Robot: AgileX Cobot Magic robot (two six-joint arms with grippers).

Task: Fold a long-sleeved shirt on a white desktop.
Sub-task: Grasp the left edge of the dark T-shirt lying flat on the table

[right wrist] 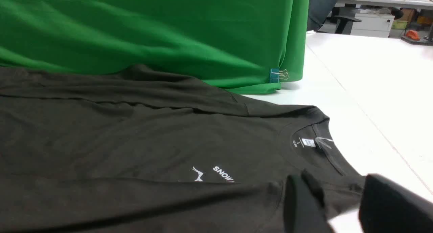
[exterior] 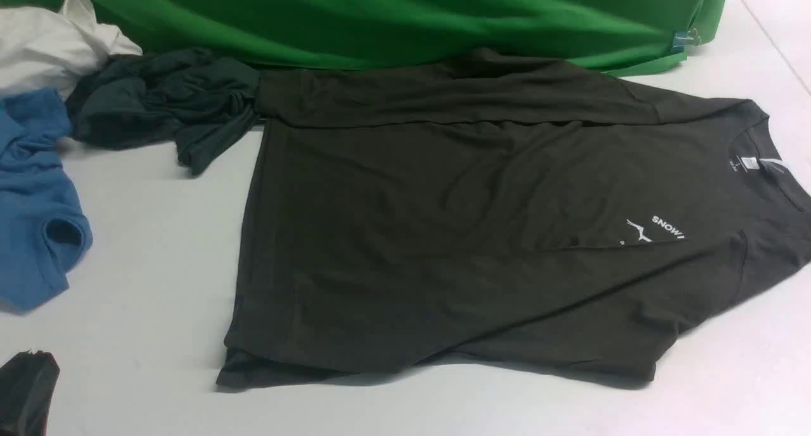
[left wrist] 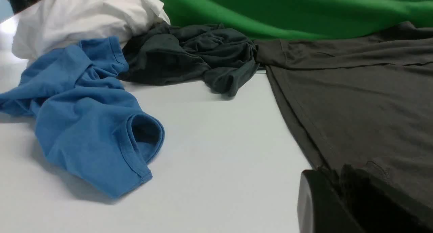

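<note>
Shirt point(exterior: 481, 233) lies spread mid-desk point(exterior: 146, 265), both sleeves folded across. Left pincer point(left wrist: 341, 192) hovers clear of its hem corner; right pincer point(right wrist: 335, 206) straddles the shoulder edge, jaws parted, grip unclear.

The long-sleeved shirt point(exterior: 456, 233) is matt, soft jersey cloth — faintly creased, with a flat white print. The white desktop point(exterior: 146, 258) looks smooth and slightly sheeny. The green cloth point(exterior: 393, 18) is matt woven fabric — its clip point(right wrist: 279, 75) shiny metal.
</note>
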